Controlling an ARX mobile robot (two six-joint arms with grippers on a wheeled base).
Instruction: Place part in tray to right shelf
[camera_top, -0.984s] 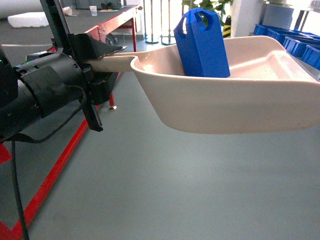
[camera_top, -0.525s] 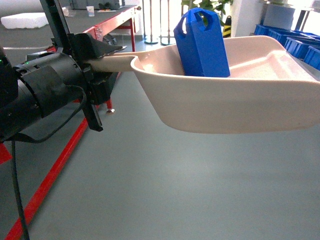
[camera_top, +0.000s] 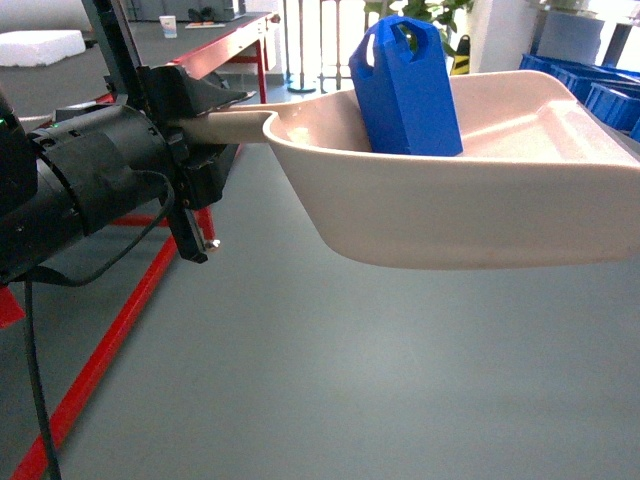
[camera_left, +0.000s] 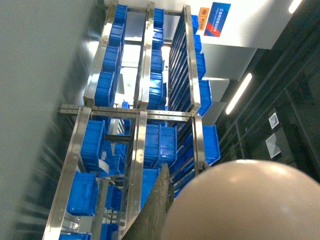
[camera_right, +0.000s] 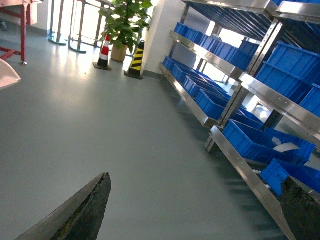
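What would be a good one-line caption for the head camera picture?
Left gripper holds the beige tray by its handle, the blue part standing inside.

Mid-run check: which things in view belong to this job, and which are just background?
Job:
- blue part, standing in the tray
- beige tray, handle held by the left gripper
- steel shelf rack; its rollers aren't visible
- right gripper, open, empty

Background:
- large blue crates
- red-framed table
- potted plant
- striped cones
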